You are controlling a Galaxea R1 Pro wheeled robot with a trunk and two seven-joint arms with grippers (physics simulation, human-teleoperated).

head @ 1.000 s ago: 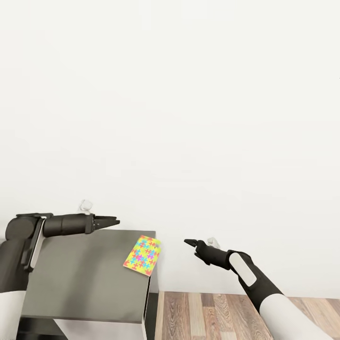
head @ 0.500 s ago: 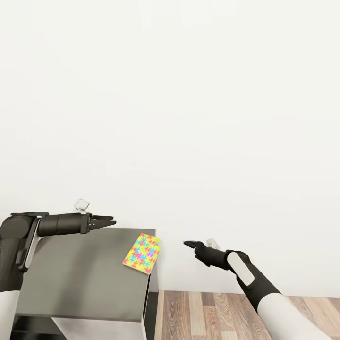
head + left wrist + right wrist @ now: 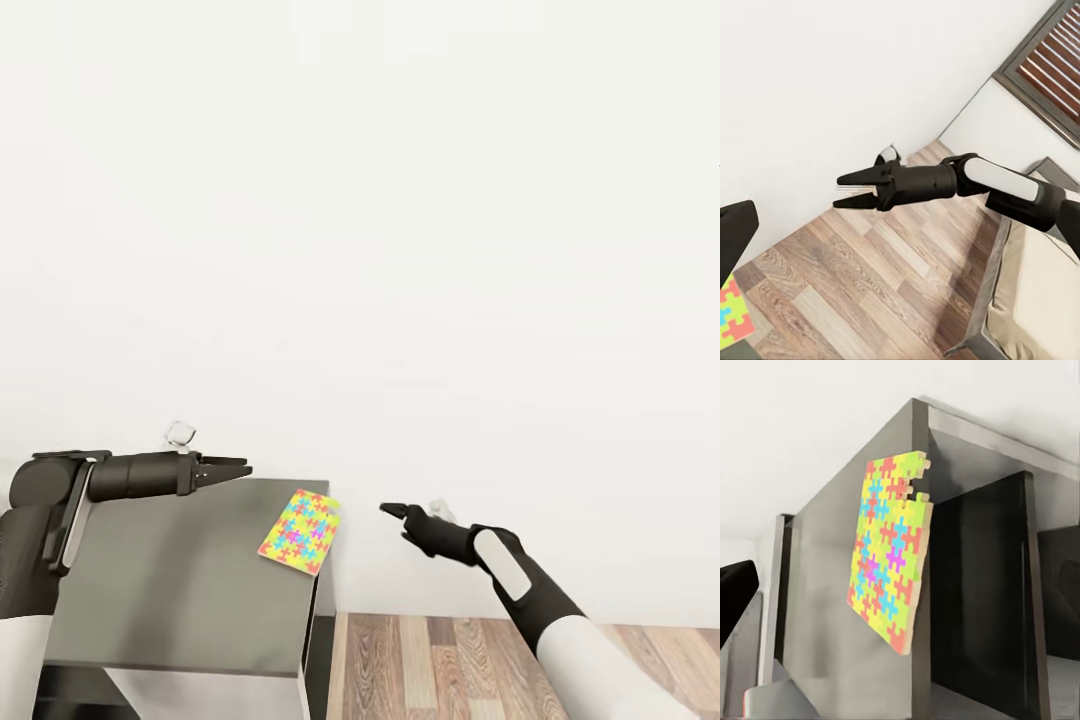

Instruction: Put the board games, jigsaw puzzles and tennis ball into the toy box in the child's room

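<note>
One jigsaw puzzle (image 3: 300, 531), a flat board of yellow, pink, green and blue pieces, lies at the right edge of a dark grey cabinet top (image 3: 180, 580) and overhangs it slightly. The right wrist view shows the puzzle (image 3: 889, 570) close up, one corner piece gone. My left gripper (image 3: 243, 467) hovers open over the cabinet's back edge, left of the puzzle. My right gripper (image 3: 388, 510) hangs in the air to the right of the puzzle, pointing at it, its fingers (image 3: 851, 178) slightly apart and empty. The board games, tennis ball, toy box and table are out of view.
A plain white wall (image 3: 400, 250) stands close behind the cabinet. Wood floor (image 3: 450, 660) lies to its right. The cabinet has a dark open side compartment (image 3: 982, 600). In the left wrist view a bed (image 3: 1042, 292) with a beige mattress stands beyond the right arm.
My right gripper has edged left toward the puzzle. The left gripper has barely moved. The whole picture has shifted up slightly.
</note>
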